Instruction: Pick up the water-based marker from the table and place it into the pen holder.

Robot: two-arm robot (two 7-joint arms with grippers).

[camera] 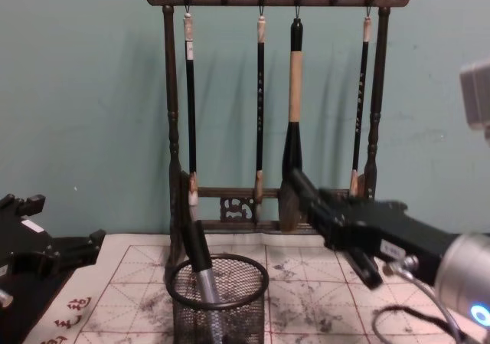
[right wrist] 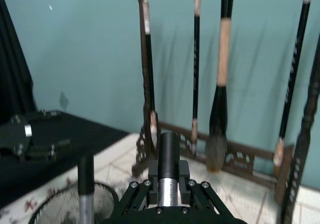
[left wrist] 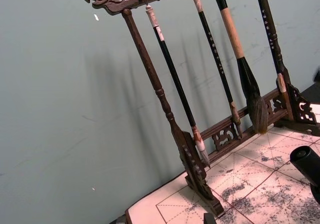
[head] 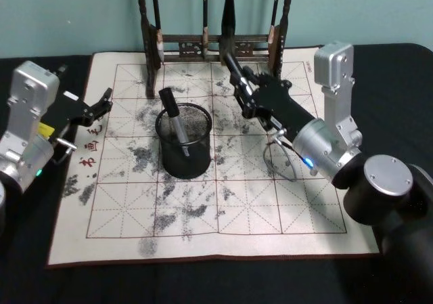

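Water-based marker (right wrist: 168,156) is being held in the closed jaws of the right gripper (head: 238,82), aloft beside the pen holder (head: 186,163), left gripper (head: 103,104) idle at the edge of the mat (head: 203,240); collision with the second marker (head: 174,118) leaning inside is being risked, possibly tipping the holder.

Soft, even indoor light, all views moderately bright. It comes from the front: the brush rack (left wrist: 191,159) throws wide, faint shadows on the wall (left wrist: 60,109), left of each brush in the left wrist view. The paper mat (head: 223,202) is bright mid-frame. The black tablecloth (head: 203,284) at frame bottom swallows detail. There are highlights on the silver housing (head: 333,63), upper right, and a bright streak on the water-based marker (right wrist: 168,194) barrel, bottom centre.
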